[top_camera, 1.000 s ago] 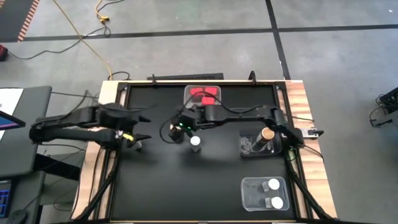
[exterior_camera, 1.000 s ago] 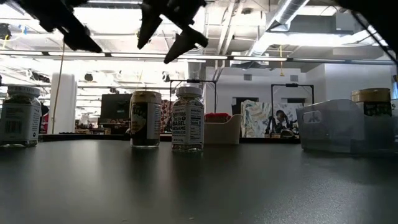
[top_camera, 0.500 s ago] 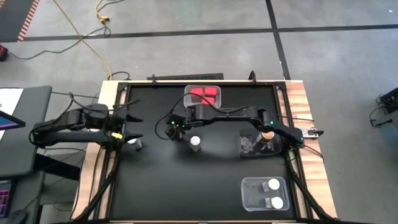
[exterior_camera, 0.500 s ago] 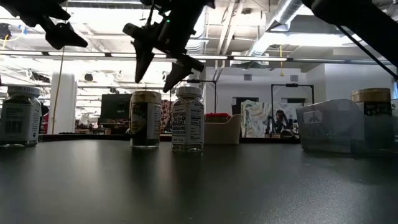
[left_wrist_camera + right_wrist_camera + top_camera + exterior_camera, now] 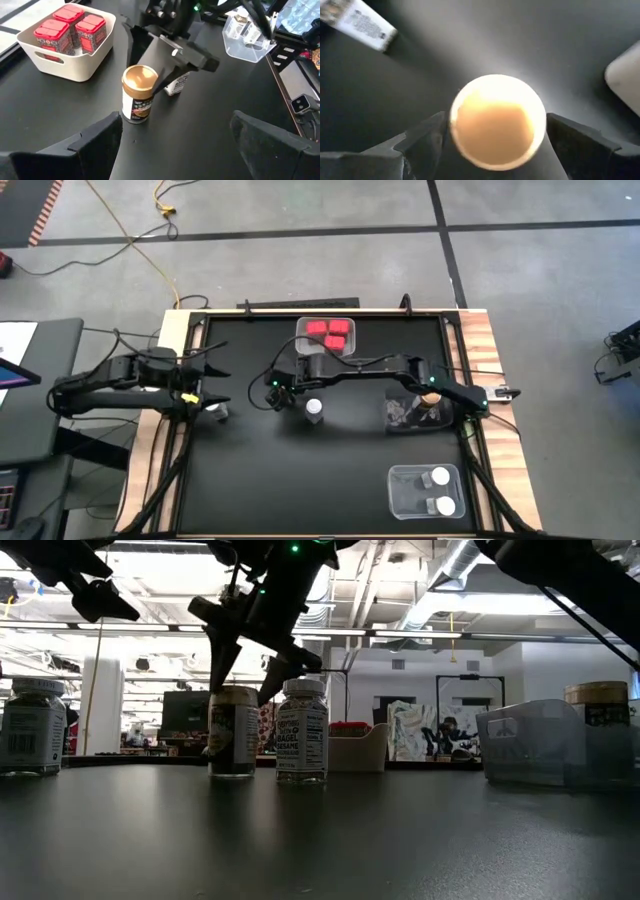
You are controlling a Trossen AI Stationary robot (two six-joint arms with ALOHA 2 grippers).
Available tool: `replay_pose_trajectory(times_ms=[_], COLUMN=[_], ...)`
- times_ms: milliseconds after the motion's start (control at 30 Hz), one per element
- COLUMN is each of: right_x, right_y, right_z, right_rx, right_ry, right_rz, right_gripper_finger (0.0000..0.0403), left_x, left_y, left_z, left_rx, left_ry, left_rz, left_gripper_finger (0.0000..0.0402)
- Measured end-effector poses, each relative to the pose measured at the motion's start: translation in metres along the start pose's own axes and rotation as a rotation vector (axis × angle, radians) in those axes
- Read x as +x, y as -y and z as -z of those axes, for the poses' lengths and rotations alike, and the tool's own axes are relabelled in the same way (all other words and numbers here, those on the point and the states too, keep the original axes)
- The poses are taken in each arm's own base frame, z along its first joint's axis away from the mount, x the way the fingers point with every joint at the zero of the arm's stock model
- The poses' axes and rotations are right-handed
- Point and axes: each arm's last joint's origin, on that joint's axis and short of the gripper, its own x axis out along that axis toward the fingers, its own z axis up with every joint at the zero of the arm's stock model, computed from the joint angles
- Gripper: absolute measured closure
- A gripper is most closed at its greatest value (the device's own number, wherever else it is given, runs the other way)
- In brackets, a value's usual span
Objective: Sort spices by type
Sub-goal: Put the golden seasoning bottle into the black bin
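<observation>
- Brown-lidded jar (image 5: 138,95) stands upright on the black bench (image 5: 300,470), just beside a white-lidded jar (image 5: 314,408) and near the white bin (image 5: 60,67) that holds the red boxes (image 5: 70,27).
- Our right hand (image 5: 248,665) hangs directly over the brown jar with its fingers (image 5: 422,137) spread apart, one on each side of the lid and not yet closed on it.
- We judge the step in hand to be picking up this jar, so we should lower straight down, keeping the lid centred between the fingers as the right wrist view shows it.
- We should close on the body below the lid, not on the lid rim, where a round jar could slip.
- We must watch the white-lidded neighbour: the finger on that side could knock it over.
- Our left hand (image 5: 218,385) waits with fingers apart at the bench's left edge, near another white-lidded jar (image 5: 32,727).
- We would carry it to the clear bin (image 5: 412,410) that already holds a brown-lidded jar.
</observation>
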Motion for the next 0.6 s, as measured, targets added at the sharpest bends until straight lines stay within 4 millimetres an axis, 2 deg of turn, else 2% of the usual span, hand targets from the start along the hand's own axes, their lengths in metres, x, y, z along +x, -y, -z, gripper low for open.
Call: replay_pose_trajectory(times_ms=[400, 600], right_x=[0.001, 0.024], right_y=[0.003, 0.006], right_z=[-0.003, 0.004], right_rx=[-0.044, -0.033], right_ry=[0.006, -0.028], right_rz=[0.003, 0.031], right_gripper_finger=[0.0040, 0.0040], left_x=[0.000, 0.000], left_y=[0.000, 0.000], left_z=[0.000, 0.000], left_rx=[0.000, 0.000], left_ry=[0.001, 0.001], left_rz=[-0.001, -0.001], left_gripper_finger=[0.0046, 0.0046])
